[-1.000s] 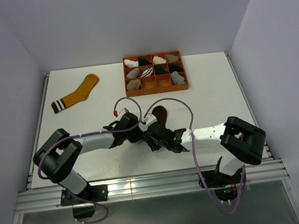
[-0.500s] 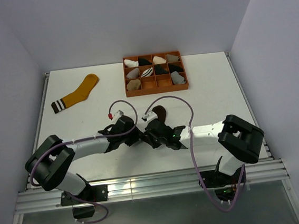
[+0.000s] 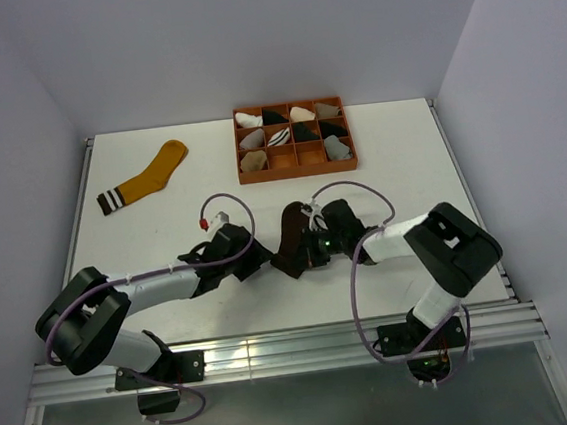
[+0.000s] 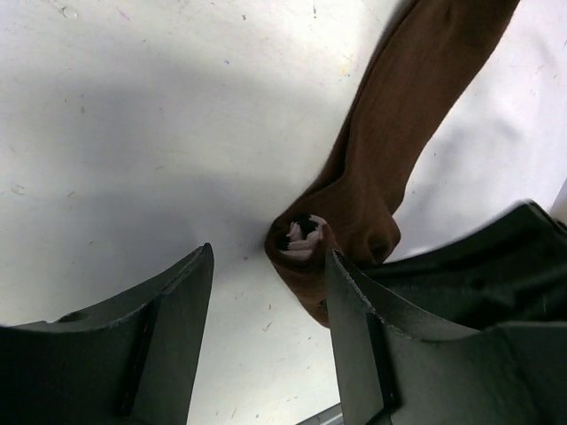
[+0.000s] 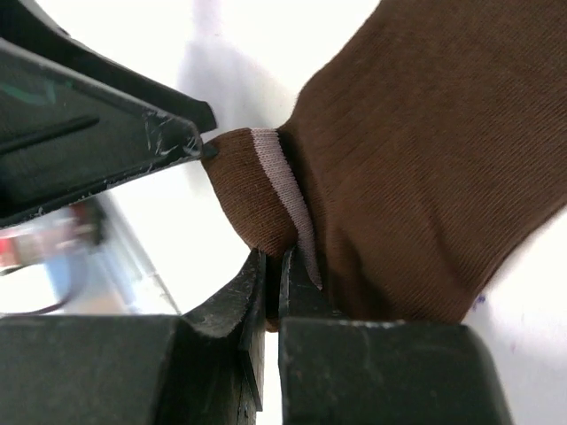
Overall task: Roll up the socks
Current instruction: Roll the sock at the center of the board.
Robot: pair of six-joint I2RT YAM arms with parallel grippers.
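Partly hidden, the brown sock (image 5: 416, 177) sits pinched in the right gripper (image 5: 273, 270).

Left arm (image 3: 154, 278), right arm (image 3: 396, 237) low, wrists nearly meeting; left fingers (image 4: 151, 354) apart, right fingers (image 5: 372, 372) pressed together

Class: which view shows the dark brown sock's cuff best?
The right wrist view: the cuff is close, its pale stripe clear, pinched in the right gripper. The left wrist view shows a rolled end with pale stripes inside. The top view shows the dark brown sock small, cuff detail lost.
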